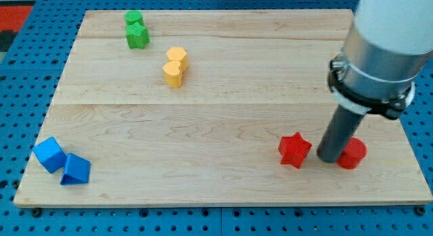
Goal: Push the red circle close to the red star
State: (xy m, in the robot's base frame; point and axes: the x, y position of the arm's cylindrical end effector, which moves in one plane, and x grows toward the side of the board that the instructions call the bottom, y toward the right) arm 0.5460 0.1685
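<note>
The small red circular block (pixel 353 153) is seen near the lower right corner of the pale wooden desk (pixel 223 121), close to the view's bottom edge of the board. Its left part is hidden behind the dark rod, whose lower end, my tip (pixel 330 157), is set down just beside the circle on its left, apparently touching it. The small red star-shaped block (pixel 294 149) is found just to the left of the tip, so the tip is placed between the two red blocks, with a narrow gap left between star and rod. No jaws are carried by this arm, so nothing is clasped; only the straight rod is presented to the blocks.

Well apart, toward the view's top, two yellow blocks (pixel 175 66) of rounded shape are stacked close together, touching. Farther left, near the top edge, two green blocks (pixel 136 30) are pressed against each other. In the lower left corner, a blue cube (pixel 49 153) and a blue triangular block (pixel 75 170) are seen touching.
</note>
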